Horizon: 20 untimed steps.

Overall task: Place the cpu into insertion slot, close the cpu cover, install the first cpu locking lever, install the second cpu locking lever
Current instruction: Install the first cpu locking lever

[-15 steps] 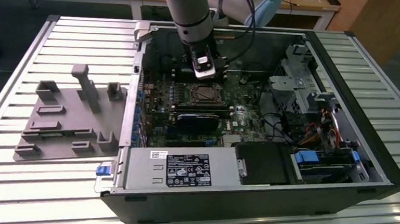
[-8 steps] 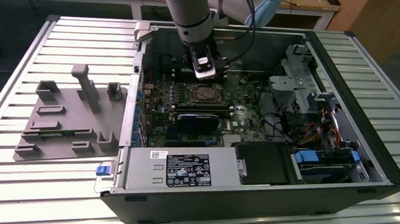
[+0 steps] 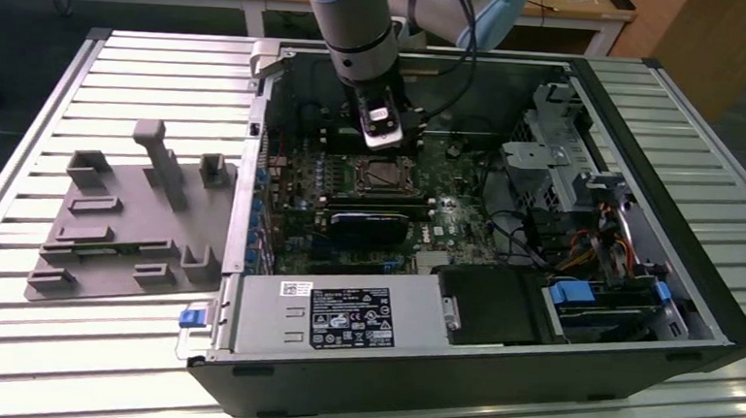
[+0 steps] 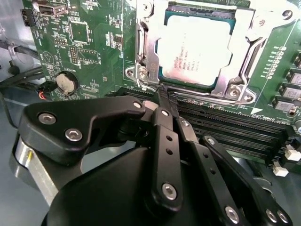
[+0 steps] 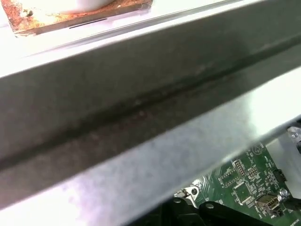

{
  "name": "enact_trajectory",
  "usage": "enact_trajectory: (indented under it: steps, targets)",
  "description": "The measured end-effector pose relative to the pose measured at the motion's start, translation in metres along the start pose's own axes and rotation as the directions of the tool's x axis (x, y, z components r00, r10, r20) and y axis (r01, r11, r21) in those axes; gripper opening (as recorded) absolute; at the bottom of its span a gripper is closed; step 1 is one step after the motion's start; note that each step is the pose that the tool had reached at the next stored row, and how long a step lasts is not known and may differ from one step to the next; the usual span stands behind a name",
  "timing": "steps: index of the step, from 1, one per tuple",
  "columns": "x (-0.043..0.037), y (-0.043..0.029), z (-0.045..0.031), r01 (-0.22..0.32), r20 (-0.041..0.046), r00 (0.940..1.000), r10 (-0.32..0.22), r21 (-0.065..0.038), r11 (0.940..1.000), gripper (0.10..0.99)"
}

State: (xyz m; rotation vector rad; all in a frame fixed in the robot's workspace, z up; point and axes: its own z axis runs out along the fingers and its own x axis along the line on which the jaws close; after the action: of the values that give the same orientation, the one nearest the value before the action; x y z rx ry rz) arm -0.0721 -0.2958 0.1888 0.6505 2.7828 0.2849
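The cpu [image 4: 195, 49], with its pale silver top, lies flat in the insertion slot [image 3: 382, 176] on the green board. The cpu cover [image 4: 149, 56], a silver frame, lies down around it. Thin metal levers run along two sides of the frame, one [image 4: 139, 44] and the other [image 4: 254, 54]; whether they are latched I cannot tell. My gripper [image 4: 167, 96] is shut, its black fingertips pressed together at the socket's edge beside the long memory slots. In the exterior view the gripper [image 3: 386, 150] hangs inside the open case just above the socket.
Long black memory slots [image 4: 225, 136] and a coin cell [image 4: 66, 82] flank the socket. A black card [image 3: 372, 224], the power supply [image 3: 340, 319], drive cages [image 3: 570, 172] and cables crowd the case. The case wall [image 5: 141, 117] is close. A grey fixture tray [image 3: 126, 223] lies outside.
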Motion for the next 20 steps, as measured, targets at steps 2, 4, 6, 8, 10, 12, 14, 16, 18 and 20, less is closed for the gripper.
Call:
enact_trajectory:
  steps: [2,4,6,8,10,12,14,16,18,20]
  targets:
    - [0.0,0.0,0.0,0.0,-0.0002,1.0,0.0,0.0,1.0,0.102]
    - [-0.0001,0.0,0.0,0.0,-0.0002,1.0,0.0,-0.001,1.0,0.102]
    - [-0.0002,0.0002,-0.0006,0.0,-0.0002,1.0,0.0,-0.001,1.0,0.102]
    - [-0.0006,0.0006,-0.0021,0.0,-0.0002,1.0,0.0,-0.001,1.0,0.102]
    - [-0.0009,0.0009,-0.0036,0.0,-0.0002,1.0,0.0,-0.001,1.0,0.102]
    - [-0.0015,0.0016,-0.0063,0.0,-0.0002,1.0,0.0,-0.001,1.0,0.102]
    - [-0.0022,0.0025,-0.0095,-0.001,0.0,1.0,0.001,-0.001,1.0,0.102]
    - [-0.0031,0.0035,-0.0133,-0.002,0.0002,1.0,0.002,0.0,1.0,0.102]
    - [-0.004,0.0045,-0.0173,-0.002,0.0006,1.0,0.002,0.0,1.0,0.102]
    - [-0.0049,0.0056,-0.0215,-0.003,0.0007,1.0,0.003,0.0,1.0,0.102]
